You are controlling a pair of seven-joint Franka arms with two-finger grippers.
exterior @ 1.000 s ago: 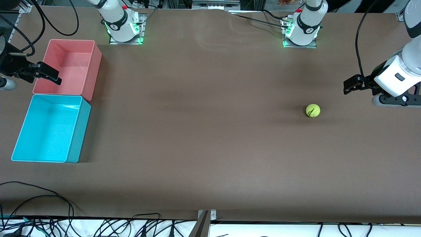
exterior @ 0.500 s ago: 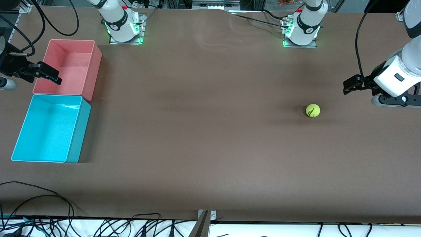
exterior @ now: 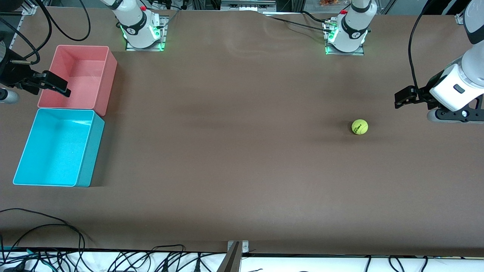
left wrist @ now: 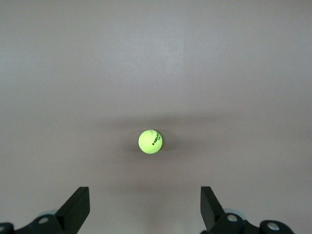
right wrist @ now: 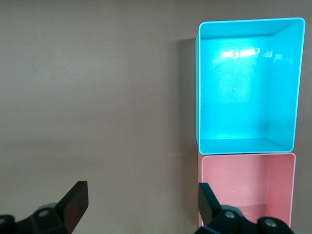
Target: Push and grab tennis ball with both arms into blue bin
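The tennis ball [exterior: 359, 127] lies on the brown table toward the left arm's end. It also shows in the left wrist view [left wrist: 150, 141], out ahead of the fingers, dark lettering visible. My left gripper [exterior: 401, 99] hangs open and empty over the table between the ball and the table's end; in its own view [left wrist: 145, 210] nothing is between the jaws. The blue bin [exterior: 56, 147] stands empty at the right arm's end, also in the right wrist view [right wrist: 246, 83]. My right gripper [exterior: 62, 87] is open and empty over the pink box's outer edge [right wrist: 141, 204].
A pink box [exterior: 77, 77] stands empty against the blue bin, farther from the front camera, also in the right wrist view [right wrist: 246, 187]. Both arm bases [exterior: 141, 30] [exterior: 346, 34] stand along the table's back edge. Cables hang at the front edge [exterior: 56, 234].
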